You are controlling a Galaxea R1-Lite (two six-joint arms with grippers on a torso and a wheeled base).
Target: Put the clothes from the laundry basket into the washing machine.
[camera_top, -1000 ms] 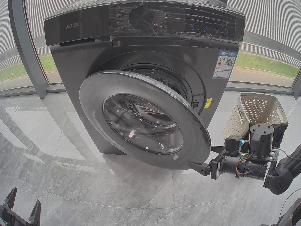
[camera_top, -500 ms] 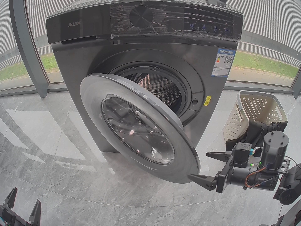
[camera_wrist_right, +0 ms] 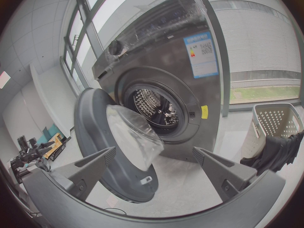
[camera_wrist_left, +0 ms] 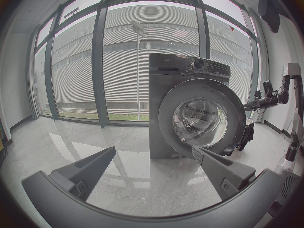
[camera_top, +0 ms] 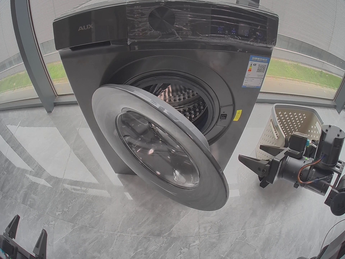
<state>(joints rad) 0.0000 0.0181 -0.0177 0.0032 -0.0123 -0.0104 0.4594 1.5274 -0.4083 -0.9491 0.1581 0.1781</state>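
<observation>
The grey washing machine [camera_top: 161, 54] stands with its round door [camera_top: 158, 144] swung partly open, so the steel drum [camera_top: 179, 99] shows behind it. A cream laundry basket [camera_top: 287, 121] sits on the floor to the machine's right. A dark garment [camera_wrist_right: 278, 152] hangs over the basket rim [camera_wrist_right: 275, 106]. My right gripper [camera_top: 250, 152] hovers open and empty between the door's edge and the basket, apart from both. My left gripper [camera_top: 27, 231] is open and empty low at the front left, far from the machine.
Glossy grey floor tiles [camera_top: 72, 169] spread in front of and to the left of the machine. Tall windows with dark frames [camera_top: 28, 54] stand close behind it. The open door juts out over the floor before the drum.
The door swung wider, uncovering the drum. My right gripper came off the door's lower rim and rose to the right, toward the basket. The left gripper stayed put.
</observation>
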